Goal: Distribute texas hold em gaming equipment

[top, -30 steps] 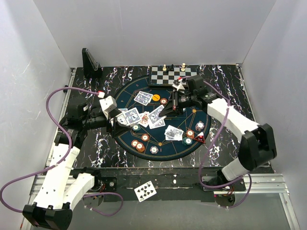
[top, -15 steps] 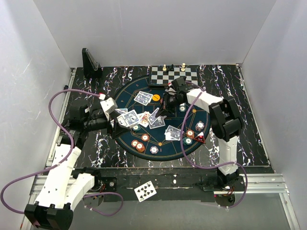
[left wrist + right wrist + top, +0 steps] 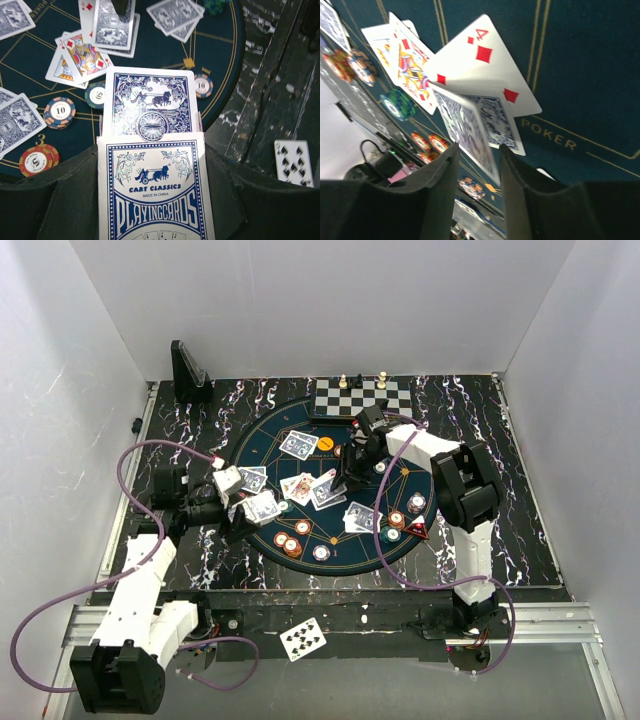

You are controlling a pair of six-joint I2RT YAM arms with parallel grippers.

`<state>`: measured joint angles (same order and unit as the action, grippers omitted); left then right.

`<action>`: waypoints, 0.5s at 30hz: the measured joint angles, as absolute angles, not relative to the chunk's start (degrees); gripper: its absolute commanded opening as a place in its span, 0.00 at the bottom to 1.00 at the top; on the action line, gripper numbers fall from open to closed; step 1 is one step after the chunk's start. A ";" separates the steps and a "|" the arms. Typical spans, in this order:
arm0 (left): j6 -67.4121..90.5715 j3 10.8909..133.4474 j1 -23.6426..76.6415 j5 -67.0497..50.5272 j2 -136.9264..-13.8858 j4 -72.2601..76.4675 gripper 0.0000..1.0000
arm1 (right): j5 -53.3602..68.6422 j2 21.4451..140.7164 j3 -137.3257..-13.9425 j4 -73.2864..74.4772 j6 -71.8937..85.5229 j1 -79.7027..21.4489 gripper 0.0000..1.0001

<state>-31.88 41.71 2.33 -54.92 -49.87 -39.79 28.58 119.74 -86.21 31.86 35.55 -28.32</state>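
Note:
My left gripper [image 3: 243, 514] is shut on a blue-and-white playing-card box [image 3: 155, 190], and a blue-backed card [image 3: 150, 102] sticks out of its top; it hangs over the mat's near-left rim. My right gripper [image 3: 344, 477] is over the mat's centre, jaws apart, with a tilted blue-backed card [image 3: 467, 132] loose between the fingers [image 3: 440, 190], above a four of diamonds [image 3: 480, 75]. Several cards lie on the round blue mat [image 3: 262, 440]. There are also orange chips [image 3: 290, 543], a white-pink chip [image 3: 417, 503], a teal chip [image 3: 392, 534], a yellow disc [image 3: 326, 444] and a red triangle [image 3: 418, 530].
A chessboard [image 3: 360, 397] with pieces stands behind the mat. A black stand [image 3: 187, 370] is at the far left corner. A spade card [image 3: 303, 639] lies face up on the rail in front of the table, between the arm bases; it also shows in the left wrist view [image 3: 295, 162].
My right gripper moved left and nearer over the centre cards as its arm folded in. My left gripper drew back toward the near left with the card box.

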 measured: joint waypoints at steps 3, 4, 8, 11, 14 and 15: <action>-39.53 39.88 1.04 -55.59 -51.24 -43.18 0.00 | 26.81 119.74 -86.48 34.11 34.63 -28.56 0.58; -42.76 39.70 0.75 -56.10 -51.92 -44.91 0.00 | 26.28 119.74 -86.56 34.72 34.46 -28.62 0.61; -56.36 39.07 -0.40 -58.37 -53.76 -51.29 0.00 | 24.27 119.31 -86.85 36.99 34.33 -28.75 0.78; -64.73 38.72 -2.04 -59.46 -55.61 -55.57 0.00 | 23.57 117.60 -86.85 38.57 34.44 -28.80 0.84; -70.48 38.72 -3.27 -60.49 -58.70 -58.06 0.00 | 23.46 114.72 -86.85 39.48 34.35 -28.80 0.86; -72.07 38.72 -3.60 -60.86 -59.81 -58.83 0.00 | 23.53 113.36 -86.85 39.72 34.41 -28.84 0.86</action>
